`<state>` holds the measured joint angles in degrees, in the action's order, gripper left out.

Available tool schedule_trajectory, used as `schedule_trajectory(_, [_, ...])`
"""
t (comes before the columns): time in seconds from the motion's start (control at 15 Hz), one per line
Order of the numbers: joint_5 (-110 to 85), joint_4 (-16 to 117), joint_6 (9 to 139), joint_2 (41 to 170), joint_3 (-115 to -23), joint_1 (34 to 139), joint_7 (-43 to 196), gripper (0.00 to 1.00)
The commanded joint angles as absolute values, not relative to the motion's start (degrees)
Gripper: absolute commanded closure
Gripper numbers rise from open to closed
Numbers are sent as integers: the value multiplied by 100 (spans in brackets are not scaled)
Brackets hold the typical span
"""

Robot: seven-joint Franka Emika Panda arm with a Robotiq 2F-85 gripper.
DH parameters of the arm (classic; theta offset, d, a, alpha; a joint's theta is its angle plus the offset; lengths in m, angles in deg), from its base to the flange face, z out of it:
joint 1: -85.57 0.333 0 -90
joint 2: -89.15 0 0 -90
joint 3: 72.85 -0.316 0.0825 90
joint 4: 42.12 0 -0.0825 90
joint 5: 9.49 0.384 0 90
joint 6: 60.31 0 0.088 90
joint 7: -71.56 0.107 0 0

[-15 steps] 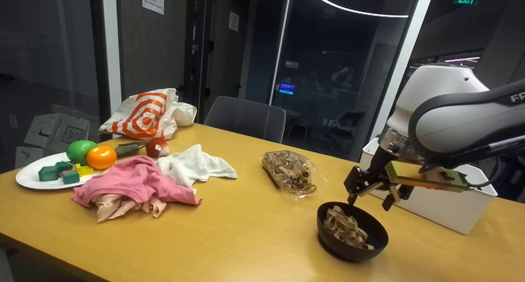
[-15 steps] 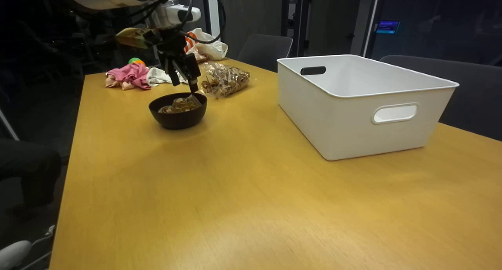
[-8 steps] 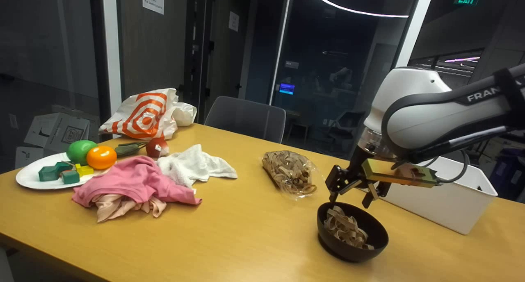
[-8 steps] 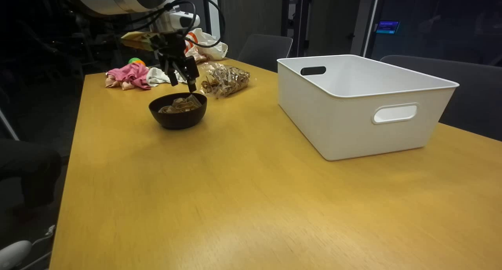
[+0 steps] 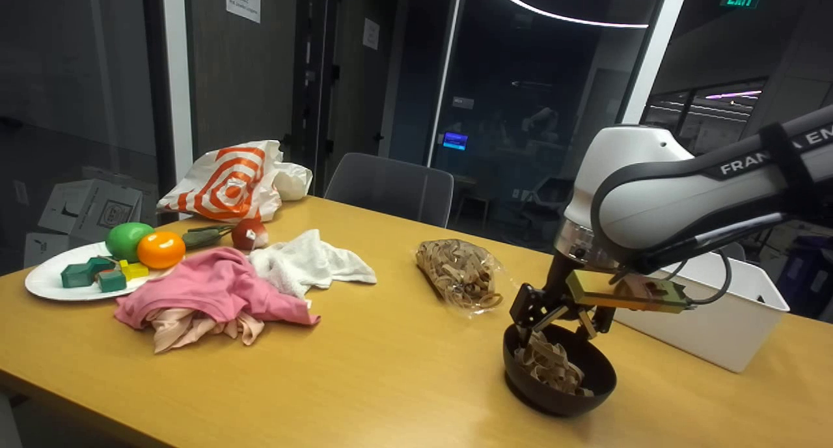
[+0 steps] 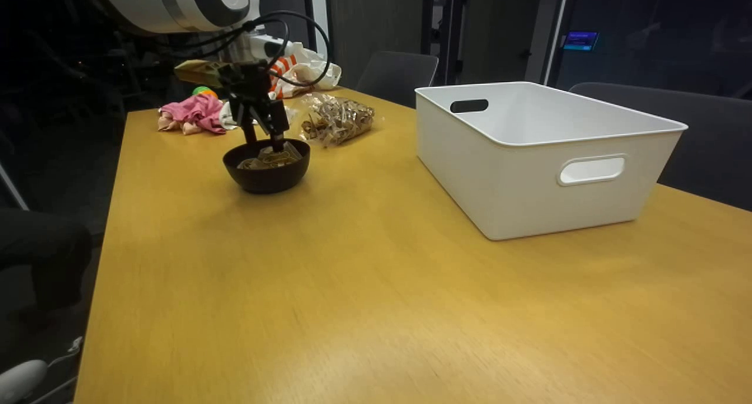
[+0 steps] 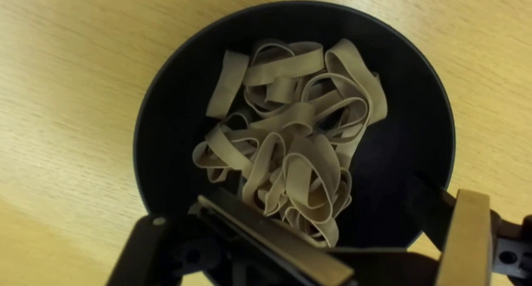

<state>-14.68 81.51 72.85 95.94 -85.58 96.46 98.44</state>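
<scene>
- Gripper (image 5: 558, 335): fingers apart at mouth of black bowl (image 7: 178, 111); nothing clamped;
- Tan bands (image 7: 308, 149): I'd judge light, soft, springy, prone to tangle; pinch a raised loop.

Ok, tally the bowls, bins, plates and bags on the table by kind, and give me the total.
Bowls: 1, the black bowl with tan bands in it
Bins: 1, the white bin
Plates: 1, the white plate
Bags: 2, the clear bag of tan bands and the white bag with orange rings
Total: 5
</scene>
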Motion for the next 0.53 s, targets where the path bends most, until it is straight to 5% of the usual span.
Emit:
schedule_trajectory(0.0, [-1243,8264,7404,9561,-8482,9723,9530,0])
schedule_trajectory(0.47, [-910,8178,7072,9747,-8409,9710,9492,0])
